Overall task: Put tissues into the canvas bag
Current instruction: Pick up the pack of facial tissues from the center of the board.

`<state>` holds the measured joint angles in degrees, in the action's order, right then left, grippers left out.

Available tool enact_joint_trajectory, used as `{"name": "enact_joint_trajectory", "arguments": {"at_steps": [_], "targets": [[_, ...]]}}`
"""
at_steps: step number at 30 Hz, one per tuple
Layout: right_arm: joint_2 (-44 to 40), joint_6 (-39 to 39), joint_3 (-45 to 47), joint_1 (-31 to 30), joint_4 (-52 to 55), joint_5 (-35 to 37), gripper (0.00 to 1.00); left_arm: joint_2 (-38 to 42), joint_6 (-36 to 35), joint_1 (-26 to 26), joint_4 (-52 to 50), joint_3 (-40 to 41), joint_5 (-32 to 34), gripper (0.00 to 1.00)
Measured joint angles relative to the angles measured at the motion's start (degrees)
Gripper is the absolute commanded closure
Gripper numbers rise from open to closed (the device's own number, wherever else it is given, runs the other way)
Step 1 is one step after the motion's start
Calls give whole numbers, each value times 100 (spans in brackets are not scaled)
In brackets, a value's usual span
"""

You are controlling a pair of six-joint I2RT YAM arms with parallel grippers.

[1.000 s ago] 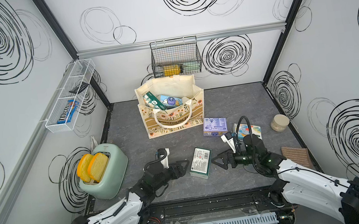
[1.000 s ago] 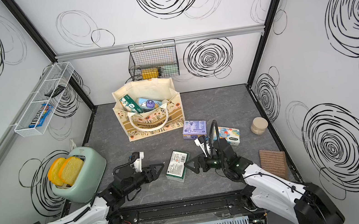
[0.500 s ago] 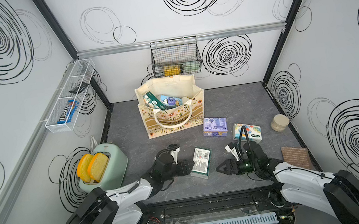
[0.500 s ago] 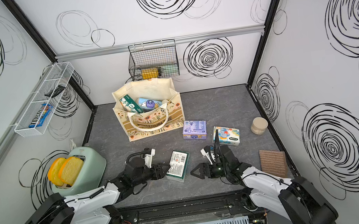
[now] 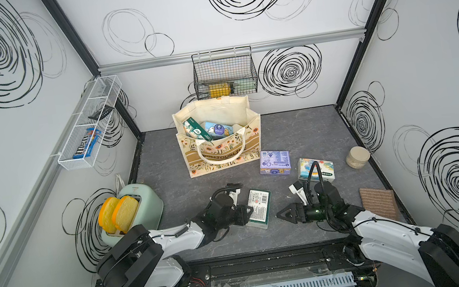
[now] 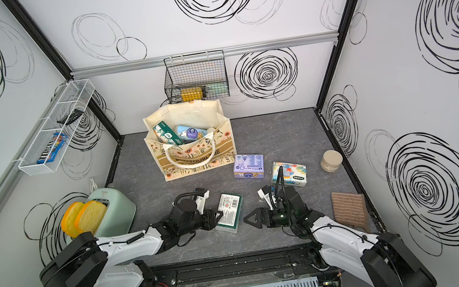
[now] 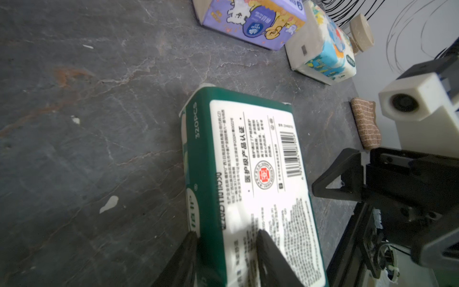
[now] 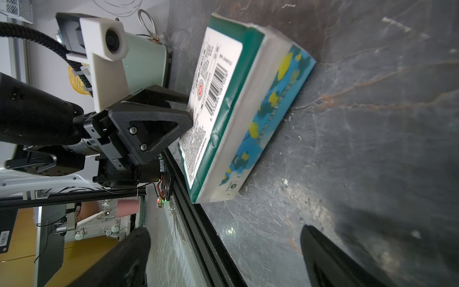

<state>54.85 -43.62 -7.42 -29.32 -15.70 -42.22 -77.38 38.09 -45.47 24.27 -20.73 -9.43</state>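
Tissues, loose: three soft plastic-wrapped packs lie on the dark grey marbled table [image 5: 296, 128]. The dark green tissue pack [image 5: 259, 211], white barcode label uppermost, lies flat at the near centre. The purple tissue pack [image 5: 274, 161] sits further back, just right of the bag's near right corner. The white-and-blue cartoon tissue pack [image 5: 315, 168] lies near it on the right, not touching it.

Tissues, stowed: the cream floral-print canvas bag [image 5: 223, 154] stands upright and open at the far centre of the table, one loop handle hanging down its front. Inside, a second dark green pack [image 5: 193, 128] leans at the left, with a light blue pack [image 5: 217, 129] beside it. Anything beneath them is hidden.

Left pincer [image 5: 247, 211]: low, coming in from the left, jaws closed on the near left edge of the dark green tissue pack. In the left wrist view one finger [image 7: 186, 253] presses the green side and the other bears on the label. The pack rests on the table.

Right pincer [image 5: 280, 215]: low over the table, just right of the same pack, tips pointing at it without contact. Its jaws are spread wide with nothing between them, as the right wrist view confirms.
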Motion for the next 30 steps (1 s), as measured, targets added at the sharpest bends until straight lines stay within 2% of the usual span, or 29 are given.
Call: {"name": "enact_joint_trajectory", "arguments": {"at_steps": [6,14,23,30], "targets": [[61,-76,55,0,-151,-63,1,-146,-15,28,365,81,-17,66],[531,-297,122,-2,-688,-127,1,-210,-13,98,715,240,-59,89],[1296,-540,107,-164,-1399,-103,1,-221,-17,210,885,334,-144,91],[2131,-682,-275,-293,-1923,-98,1,-234,-22,321,981,389,-289,91]]}}
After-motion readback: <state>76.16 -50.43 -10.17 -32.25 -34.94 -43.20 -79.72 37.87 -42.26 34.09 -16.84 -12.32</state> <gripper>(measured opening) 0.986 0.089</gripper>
